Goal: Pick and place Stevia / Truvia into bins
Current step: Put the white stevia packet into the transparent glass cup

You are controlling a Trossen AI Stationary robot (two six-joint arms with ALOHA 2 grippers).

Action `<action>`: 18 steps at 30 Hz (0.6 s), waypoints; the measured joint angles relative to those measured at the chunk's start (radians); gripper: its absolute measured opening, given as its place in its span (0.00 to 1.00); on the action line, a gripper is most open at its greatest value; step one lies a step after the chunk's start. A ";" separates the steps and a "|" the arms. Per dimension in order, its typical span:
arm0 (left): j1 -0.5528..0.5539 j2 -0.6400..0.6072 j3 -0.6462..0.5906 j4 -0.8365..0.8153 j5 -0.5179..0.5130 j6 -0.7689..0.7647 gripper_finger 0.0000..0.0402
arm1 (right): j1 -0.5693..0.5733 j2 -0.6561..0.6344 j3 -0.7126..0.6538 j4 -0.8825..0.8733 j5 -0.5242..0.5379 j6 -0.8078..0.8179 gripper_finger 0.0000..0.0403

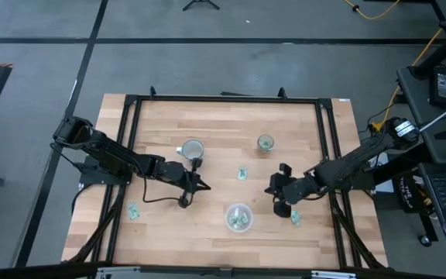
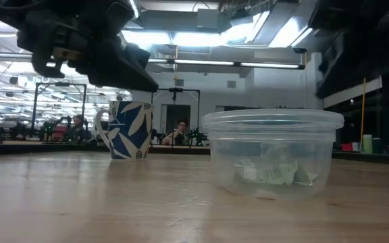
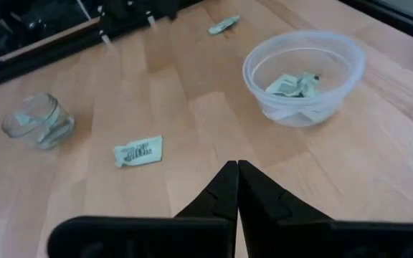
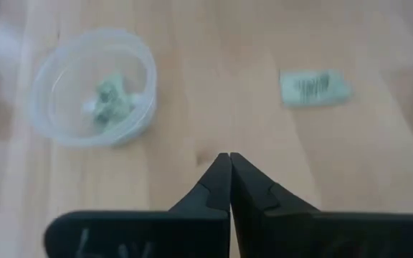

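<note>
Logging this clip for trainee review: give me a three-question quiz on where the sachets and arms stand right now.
1. True or false: the round clear container already holds sachets.
2. The mug stands nearest which gripper? A) left gripper B) right gripper
3. Fill in: the sachet in the middle of the table lies between the two ____.

Key: 1 true; 2 A; 3 grippers. Both sets of fingers are shut and hold nothing.
</note>
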 joint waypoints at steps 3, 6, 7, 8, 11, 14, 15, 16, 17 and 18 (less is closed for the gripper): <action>0.009 0.000 0.000 0.007 0.000 -0.005 0.00 | 0.059 0.016 0.082 -0.172 0.029 0.145 0.00; 0.010 0.000 0.001 0.010 0.000 -0.005 0.00 | 0.122 0.060 0.160 -0.326 0.049 0.276 0.00; 0.009 0.000 0.001 0.010 0.000 -0.005 0.01 | 0.144 0.078 0.186 -0.375 0.049 0.318 0.00; 0.009 0.000 0.001 0.010 0.000 -0.005 0.01 | 0.166 0.097 0.215 -0.418 0.051 0.362 0.00; 0.009 0.000 0.001 0.012 0.000 -0.004 0.02 | 0.225 0.163 0.306 -0.532 0.052 0.480 0.00; 0.009 0.000 0.001 0.027 0.000 -0.004 0.02 | 0.279 0.229 0.393 -0.621 0.052 0.577 0.00; 0.009 0.000 0.001 0.039 0.000 -0.004 0.02 | 0.296 0.249 0.418 -0.653 0.052 0.611 0.00; 0.009 0.000 0.002 0.050 0.000 -0.004 0.02 | 0.311 0.269 0.443 -0.689 0.052 0.649 0.00; 0.009 0.000 0.002 0.058 0.000 -0.004 0.02 | 0.325 0.289 0.466 -0.717 0.051 0.682 0.00; 0.009 0.000 0.002 0.067 0.000 -0.003 0.02 | 0.340 0.308 0.489 -0.737 0.051 0.719 0.00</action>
